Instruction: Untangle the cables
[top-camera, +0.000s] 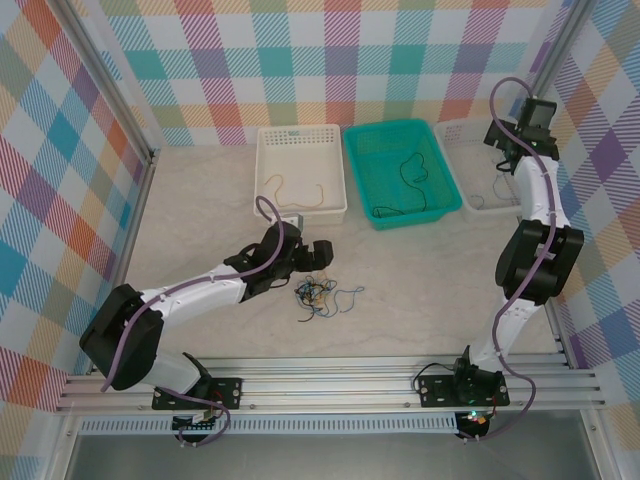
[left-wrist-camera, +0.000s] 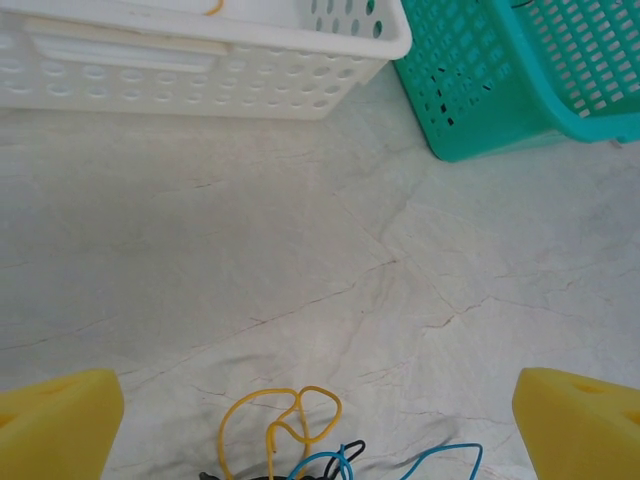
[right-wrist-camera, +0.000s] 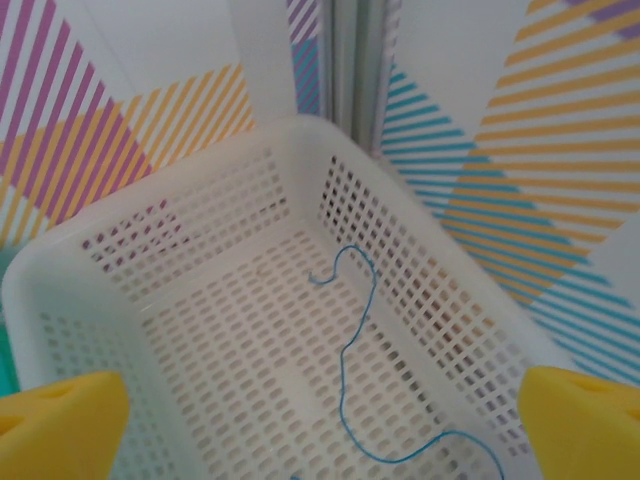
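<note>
Cables (left-wrist-camera: 300, 445) partly beyond wrist view

Left arm (top-camera: 200, 292), right arm (top-camera: 533, 195): white links, black joints, purple cable (top-camera: 258, 206) each; tool fingers (left-wrist-camera: 55, 420) yellow.

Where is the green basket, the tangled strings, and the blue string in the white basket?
Green basket (top-camera: 415, 216), top view, near wall.
Tangled strings (top-camera: 315, 294), top view, middle of the knot.
Blue string (right-wrist-camera: 347, 350), right wrist view, middle stretch.

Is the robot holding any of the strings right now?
No. The left gripper and the right gripper are both open and empty.
</note>
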